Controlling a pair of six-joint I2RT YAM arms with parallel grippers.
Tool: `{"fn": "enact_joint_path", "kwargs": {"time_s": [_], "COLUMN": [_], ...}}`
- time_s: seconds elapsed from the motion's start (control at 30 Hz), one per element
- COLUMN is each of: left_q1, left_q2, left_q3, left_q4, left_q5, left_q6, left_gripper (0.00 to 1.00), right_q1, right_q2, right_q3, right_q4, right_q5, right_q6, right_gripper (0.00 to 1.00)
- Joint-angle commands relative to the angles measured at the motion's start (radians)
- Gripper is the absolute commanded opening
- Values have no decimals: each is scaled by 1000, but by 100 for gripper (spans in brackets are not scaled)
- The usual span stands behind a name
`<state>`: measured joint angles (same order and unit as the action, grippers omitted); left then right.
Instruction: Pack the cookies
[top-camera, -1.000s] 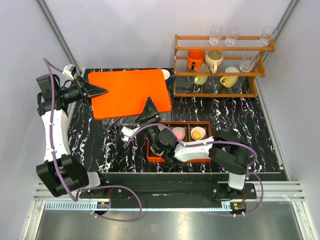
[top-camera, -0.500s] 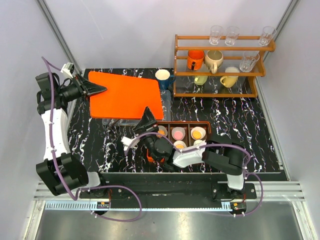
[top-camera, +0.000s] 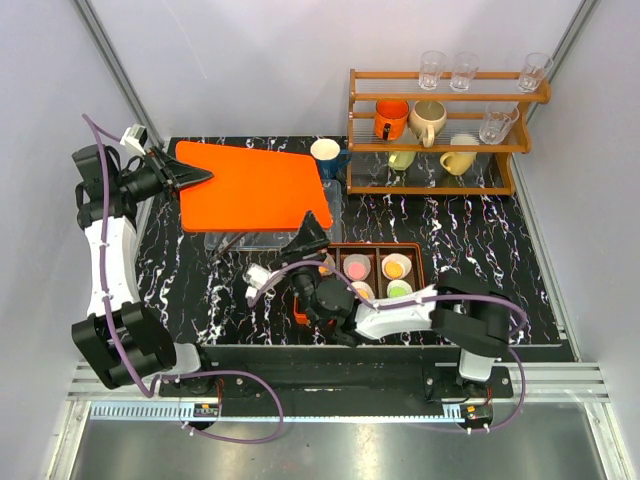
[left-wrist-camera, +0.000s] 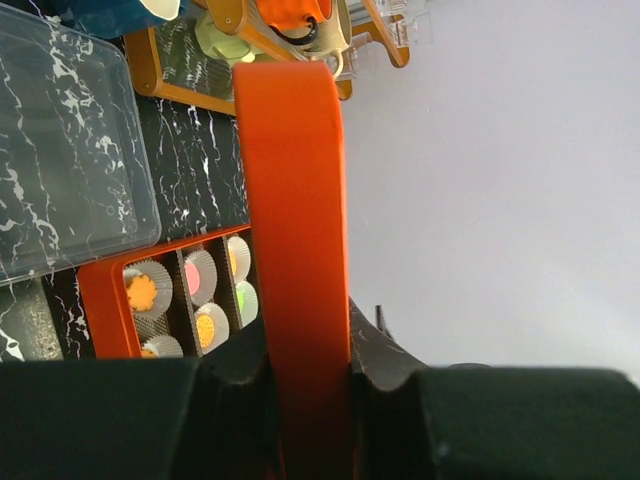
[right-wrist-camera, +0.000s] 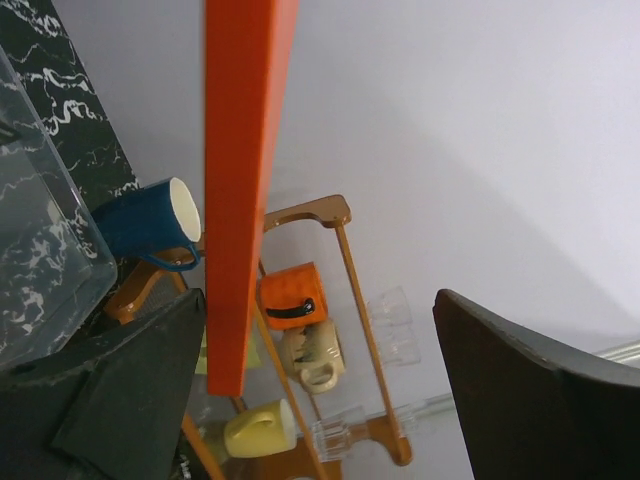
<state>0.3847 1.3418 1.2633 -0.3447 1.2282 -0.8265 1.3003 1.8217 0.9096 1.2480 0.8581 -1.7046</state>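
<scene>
A big flat orange lid (top-camera: 250, 185) hangs over the black table (top-camera: 500, 250) and hides part of a clear tub (left-wrist-camera: 60, 150). The left pincer (top-camera: 200, 178) pinches its left edge. The right pincer (top-camera: 312, 225) is wide open by its near corner, holding nothing. The cookies (top-camera: 396, 267) sit in an orange tray (top-camera: 416, 250), half hidden by the right arm

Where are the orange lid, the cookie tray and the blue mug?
orange lid (top-camera: 250, 190), top view, middle of its flat face.
cookie tray (top-camera: 375, 246), top view, far rim.
blue mug (top-camera: 325, 150), top view, white inside.
</scene>
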Motion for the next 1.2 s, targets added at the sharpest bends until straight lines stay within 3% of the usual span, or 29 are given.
{"fn": "enact_joint_path", "kwargs": {"time_s": [0.0,0.3,0.73,0.87,1.0,1.17], "left_q1": [-4,-6,-3,-3,-13,-72], "left_q2": [-39,-39,-29,-35,-64,-101], "left_q3": [-10,-42,-53,-57,-96,-149], "left_q4": [85,171,259,251,248,269], "left_q5": [10,2,14,14,5,-9], "left_q6": [-42,-98,-177,-171,-161,-152], "left_gripper": [0,0,0,0,0,0], "right_q1": [1,-32,-38,-117,-269,-421], "right_q2": [-176,-461,-480,-502,-559,-596], "right_q3": [9,12,-68,7,179,282], "right_q4": [-85,-625,-677,-789,-1115,-1332], "right_q5": [48,1,-48,-65,-195,-330], "right_q6": [210,583,683,828,1071,1261], "right_gripper": [100,100,100,100,100,100]}}
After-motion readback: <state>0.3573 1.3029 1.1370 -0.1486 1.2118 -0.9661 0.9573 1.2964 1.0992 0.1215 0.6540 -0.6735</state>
